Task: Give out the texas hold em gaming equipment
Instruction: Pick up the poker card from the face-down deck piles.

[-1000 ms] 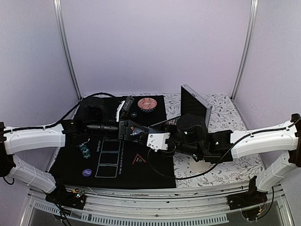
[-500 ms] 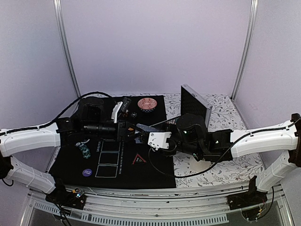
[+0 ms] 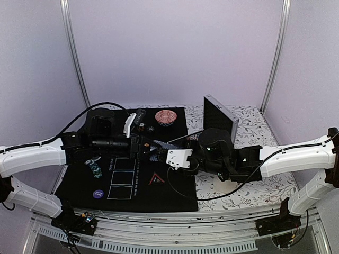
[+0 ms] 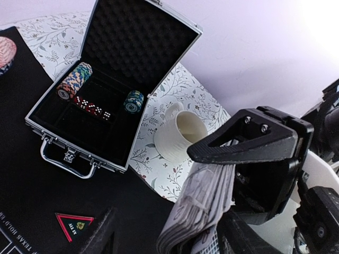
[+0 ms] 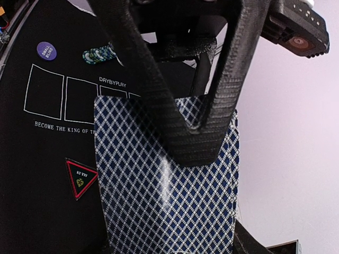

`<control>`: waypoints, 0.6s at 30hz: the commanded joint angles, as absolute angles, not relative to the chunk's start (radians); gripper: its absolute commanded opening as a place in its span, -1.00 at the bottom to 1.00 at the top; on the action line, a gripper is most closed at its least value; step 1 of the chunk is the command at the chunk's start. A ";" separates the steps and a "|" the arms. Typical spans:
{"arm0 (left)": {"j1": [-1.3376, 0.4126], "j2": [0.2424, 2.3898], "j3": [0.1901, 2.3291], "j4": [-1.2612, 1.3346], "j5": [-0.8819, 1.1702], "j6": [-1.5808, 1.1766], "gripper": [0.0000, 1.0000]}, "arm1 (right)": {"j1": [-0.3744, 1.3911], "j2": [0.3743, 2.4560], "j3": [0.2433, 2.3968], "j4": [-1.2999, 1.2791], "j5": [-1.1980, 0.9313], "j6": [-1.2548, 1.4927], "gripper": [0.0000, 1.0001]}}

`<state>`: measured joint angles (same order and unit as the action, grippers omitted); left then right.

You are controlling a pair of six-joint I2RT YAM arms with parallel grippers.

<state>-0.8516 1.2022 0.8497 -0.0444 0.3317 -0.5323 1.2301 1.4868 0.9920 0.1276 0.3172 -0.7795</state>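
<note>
- the purple disc (image 5: 46, 50) is flat, round and printed. it lies on the black felt-like mat (image 3: 79, 185), seemingly dealt out to its spot already.
- a short row of green striped chips (image 5: 100, 54) lies just beside it, above the white box outlines (image 5: 63, 98) printed for the cards.
- the left gripper (image 3: 148, 149) hangs at mid-mat. its jaws are apart and straddle the end of the pack with a gap on one side, probably ready to pull off a card.
- the red-edged triangle marker (image 4: 74, 225) lies flat on the mat, near the outlines.
- the cards (image 5: 164, 211) are a thick, slightly bowed pack with glossy blue diamond backs. they are up in the air over the mat.
- the right gripper (image 5: 193, 151) is clamped on the pack's side edges and presents it edge-on to the other arm.
- the metal-edged case (image 4: 137, 42) stands open on the bench (image 3: 238, 196), its lid lined with egg-crate foam. two rolls of striped chips (image 4: 74, 79) and red dice (image 4: 92, 108) wait in it.
- a white ribbed cup (image 4: 177, 135) stands just beside the case on the leaf-patterned cover.
</note>
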 commanded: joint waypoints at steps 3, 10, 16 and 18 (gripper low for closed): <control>-0.836 1.132 0.849 -0.092 0.304 -0.516 0.26 | 1.229 1.492 1.017 0.143 0.319 -0.759 0.04; -0.836 1.105 0.853 -0.128 0.308 -0.500 0.14 | 1.223 1.493 1.020 0.140 0.315 -0.753 0.02; -0.836 1.092 0.848 -0.122 0.328 -0.491 -0.31 | 1.221 1.496 1.022 0.135 0.314 -0.750 0.02; -0.836 1.099 0.849 -0.119 0.345 -0.491 -0.39 | 1.220 1.497 1.022 0.135 0.315 -0.750 0.01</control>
<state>-0.8433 1.1042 0.8497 -0.1116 0.3138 -0.5030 1.2274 1.4879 0.9920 0.1265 0.3168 -0.7700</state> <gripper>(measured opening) 0.334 0.511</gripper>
